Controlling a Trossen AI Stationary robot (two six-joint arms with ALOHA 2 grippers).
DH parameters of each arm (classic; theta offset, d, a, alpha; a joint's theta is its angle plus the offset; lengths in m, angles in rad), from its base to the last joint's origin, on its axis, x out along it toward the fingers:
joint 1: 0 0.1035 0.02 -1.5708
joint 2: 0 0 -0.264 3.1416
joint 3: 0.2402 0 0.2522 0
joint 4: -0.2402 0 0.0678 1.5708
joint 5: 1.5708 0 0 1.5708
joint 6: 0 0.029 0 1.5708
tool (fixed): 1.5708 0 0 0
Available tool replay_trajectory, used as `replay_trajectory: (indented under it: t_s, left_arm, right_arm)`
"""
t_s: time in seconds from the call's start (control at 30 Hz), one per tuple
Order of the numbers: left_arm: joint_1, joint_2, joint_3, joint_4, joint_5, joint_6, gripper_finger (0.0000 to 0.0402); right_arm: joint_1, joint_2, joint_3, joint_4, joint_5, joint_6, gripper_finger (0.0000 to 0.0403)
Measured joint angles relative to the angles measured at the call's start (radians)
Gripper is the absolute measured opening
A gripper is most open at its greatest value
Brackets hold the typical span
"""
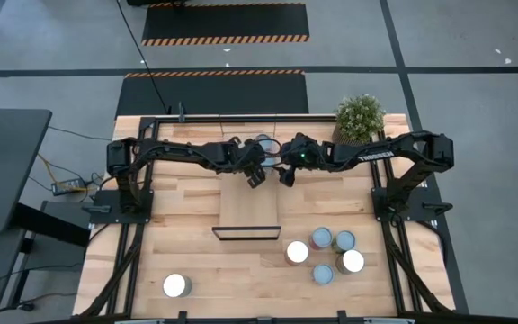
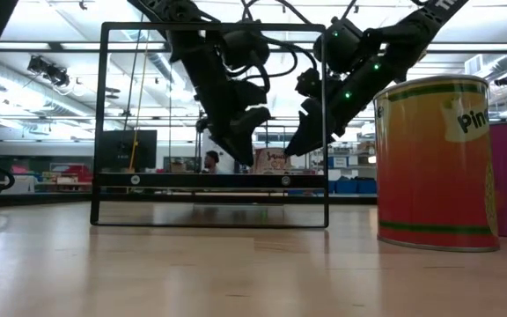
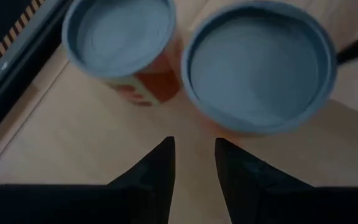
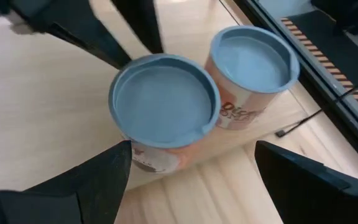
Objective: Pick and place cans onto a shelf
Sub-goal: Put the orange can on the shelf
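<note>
The shelf (image 1: pixel 248 202) lies mid-table, its black wire frame (image 2: pixel 209 123) at the near end. Two cans with pale blue tops (image 4: pixel 165 112) (image 4: pixel 253 62) stand on their bases side by side at the shelf's far end (image 1: pixel 263 144). My right gripper (image 4: pixel 191 162) hangs open above them, its fingers on either side of the nearer can, touching nothing that I can see. My left gripper (image 3: pixel 194 155) is beside it (image 1: pixel 255 173), empty, its fingers close together, just short of the same two cans (image 3: pixel 260 68) (image 3: pixel 120 37).
Several cans stand on the table's near right (image 1: pixel 326 254), one of them large in the low view (image 2: pixel 434 163). A single can (image 1: pixel 177 285) stands at the near left. A potted green plant (image 1: pixel 359 117) is at the far right corner.
</note>
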Motion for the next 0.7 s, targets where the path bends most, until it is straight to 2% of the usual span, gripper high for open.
replay_trajectory:
  t_s: [0.23, 0.37, 0.6, 0.7]
  left_arm:
    - [-0.003, -0.009, 0.000, -0.038, -0.130, 0.009, 0.0121]
    - [-0.002, -0.009, 0.001, -0.034, -0.147, -0.003, 0.0121]
    - [0.000, -0.009, 0.001, 0.010, -0.220, -0.010, 0.0121]
    - [0.010, -0.009, 0.001, 0.030, -0.193, -0.014, 0.0121]
  right_arm:
    - [-0.005, 0.009, 0.000, -0.070, -0.012, -0.011, 0.0348]
    - [-0.010, 0.009, 0.000, -0.109, 0.038, -0.006, 0.0348]
    - [-0.047, 0.009, 0.000, -0.054, 0.045, -0.012, 0.0348]
    - [-0.055, 0.009, 0.000, -0.032, 0.031, -0.012, 0.0348]
